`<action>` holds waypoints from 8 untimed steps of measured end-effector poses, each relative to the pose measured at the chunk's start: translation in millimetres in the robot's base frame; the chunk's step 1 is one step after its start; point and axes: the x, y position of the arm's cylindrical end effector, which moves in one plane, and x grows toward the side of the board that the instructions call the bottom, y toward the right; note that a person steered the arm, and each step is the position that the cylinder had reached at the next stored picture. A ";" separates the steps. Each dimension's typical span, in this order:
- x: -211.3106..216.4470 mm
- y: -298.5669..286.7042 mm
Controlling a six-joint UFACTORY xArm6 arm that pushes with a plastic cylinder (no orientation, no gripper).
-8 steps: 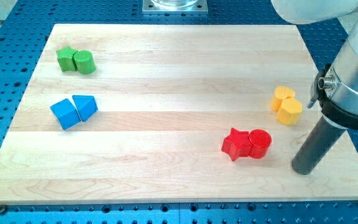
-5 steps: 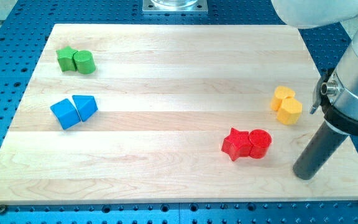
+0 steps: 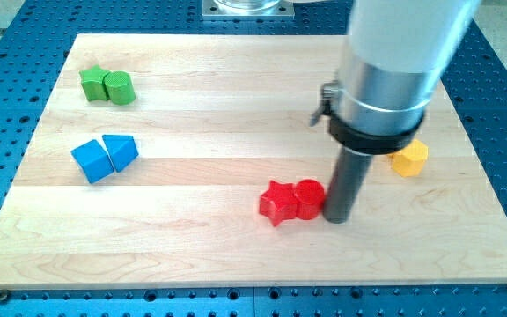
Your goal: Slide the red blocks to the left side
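My tip [image 3: 336, 218], the lower end of a straight dark rod, rests on the wooden bench [image 3: 236, 255] and presses against the right side of the red cylinder [image 3: 309, 199]. The tool is a plain rod with no jaws, so it neither opens nor closes and grips nothing. The red cylinder is the landmark here; it sits a little right of the bench's centre, toward the view's bottom. Touching its left side is a red star-shaped block [image 3: 277, 202], so the two red blocks form a short row running left to right, with the star leading on the left. To the cylinder's upper right, well apart, one yellow block [image 3: 408, 158] shows, partly hidden behind the arm's grey body; its shape looks hexagonal. Far to the cylinder's left lie two blue blocks touching each other, a blue cube [image 3: 91, 160] and a blue wedge [image 3: 121, 151]. Farther to the upper left sit two green blocks, also touching: a green star [image 3: 91, 83] and a green cylinder [image 3: 120, 87].
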 end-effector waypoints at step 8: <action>71.6 -42.4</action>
